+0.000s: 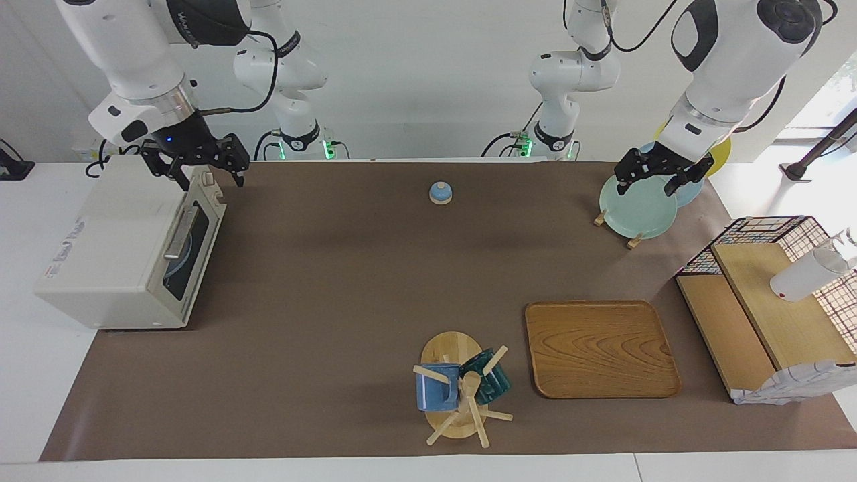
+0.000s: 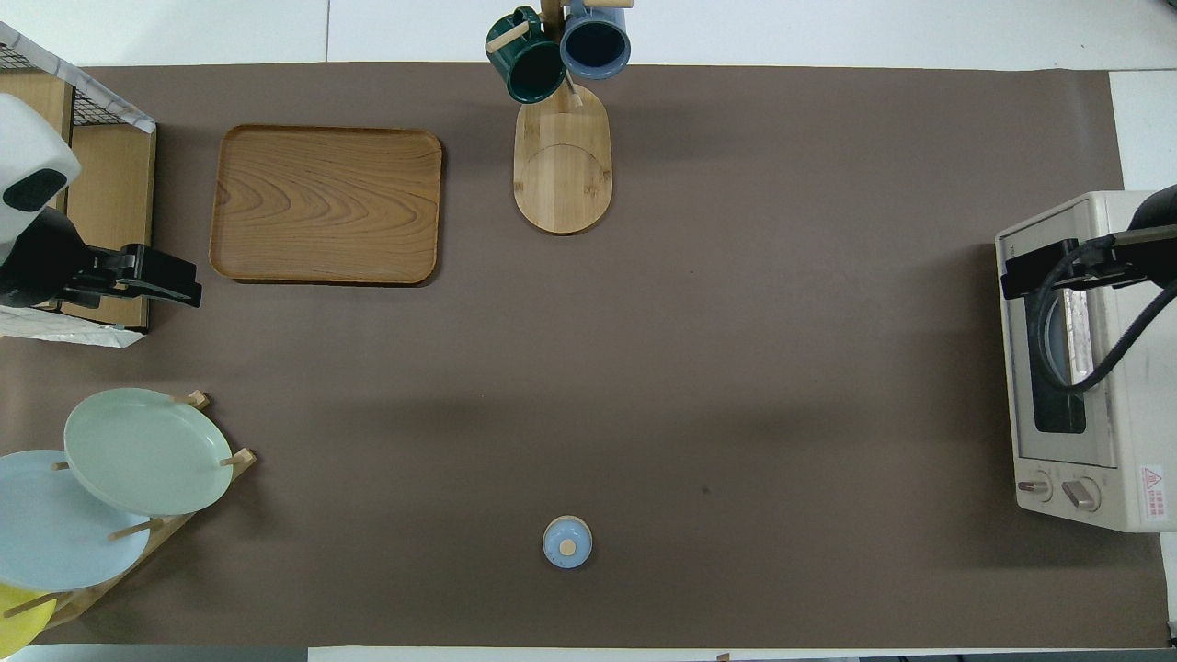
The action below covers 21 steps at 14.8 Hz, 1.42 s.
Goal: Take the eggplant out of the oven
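While the oven sits at the right arm's end of the surface, its door is shut, and the eggplant cannot be made out anywhere; through the dark glass window only a rounded pale blue-grey rim shows. It is a boxy cream-white toaster oven with a metal bar handle across the door, two knobs on the front panel at the end nearer the robots, and a red warning label beside them. Just above the oven's top front edge, toward the end away from the robots, hangs the right pincer, its black fingers spread apart with nothing between them. At the other end of the surface, the left pincer hangs over the edge of the wooden shelf unit, also spread open and holding nothing. A wooden tray, a mug tree and a small blue bell lie between the two ends.
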### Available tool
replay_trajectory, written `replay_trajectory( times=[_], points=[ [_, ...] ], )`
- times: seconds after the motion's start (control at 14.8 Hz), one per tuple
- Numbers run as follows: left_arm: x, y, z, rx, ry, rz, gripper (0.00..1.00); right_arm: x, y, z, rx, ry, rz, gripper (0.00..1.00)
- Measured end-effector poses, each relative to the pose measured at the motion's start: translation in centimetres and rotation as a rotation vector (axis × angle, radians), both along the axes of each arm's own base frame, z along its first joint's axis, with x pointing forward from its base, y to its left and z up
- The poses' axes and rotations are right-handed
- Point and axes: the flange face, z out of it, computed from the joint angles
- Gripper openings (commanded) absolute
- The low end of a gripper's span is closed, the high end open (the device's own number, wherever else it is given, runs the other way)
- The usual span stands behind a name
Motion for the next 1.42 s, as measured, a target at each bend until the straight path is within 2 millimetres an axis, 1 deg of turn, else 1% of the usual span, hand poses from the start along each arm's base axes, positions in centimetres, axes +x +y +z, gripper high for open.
replay_trajectory(
  times=[0.34, 0.47, 0.54, 0.61, 0.68, 0.81, 0.88, 1.01, 1.15, 1.22, 1.42],
  points=[
    [0.0, 0.0, 0.0, 0.0, 0.0, 0.0, 1.0, 0.0, -0.1, 0.0, 0.0, -0.001, -0.002, 1.0],
    [0.0, 0.0, 0.0, 0.0, 0.0, 0.0, 1.0, 0.0, -0.5, 0.0, 0.0, -0.001, -0.01, 1.0],
    [0.0, 0.0, 0.0, 0.0, 0.0, 0.0, 1.0, 0.0, -0.7, 0.0, 0.0, -0.001, -0.014, 0.98],
    [0.0, 0.0, 0.0, 0.0, 0.0, 0.0, 1.0, 0.0, -0.8, 0.0, 0.0, 0.0, -0.016, 0.6],
    [0.0, 0.0, 0.0, 0.0, 0.0, 0.0, 1.0, 0.0, -0.9, 0.0, 0.0, 0.0, -0.018, 0.36],
    [0.0, 0.0, 0.0, 0.0, 0.0, 0.0, 1.0, 0.0, -0.9, -0.4, 0.0, 0.004, -0.018, 0.0],
    [0.0, 0.0, 0.0, 0.0, 0.0, 0.0, 1.0, 0.0, -1.0, -1.0, 0.0, -0.003, -0.016, 0.0],
    [0.0, 0.0, 0.0, 0.0, 0.0, 0.0, 1.0, 0.0, -1.1, -3.1, -0.001, -0.032, -0.015, 0.0],
    [0.0, 0.0, 0.0, 0.0, 0.0, 0.0, 1.0, -0.8, -1.4, -5.3, -0.004, -0.022, -0.018, 0.0],
    [0.0, 0.0, 0.0, 0.0, 0.0, 0.0, 1.0, -1.1, -1.6, -6.1, -0.009, -0.014, -0.02, 0.0],
    [0.0, 0.0, 0.0, 0.0, 0.0, 0.0, 1.0, -1.4, -3.3, -7.5, -0.119, -0.005, -0.009, 0.0]
  ],
)
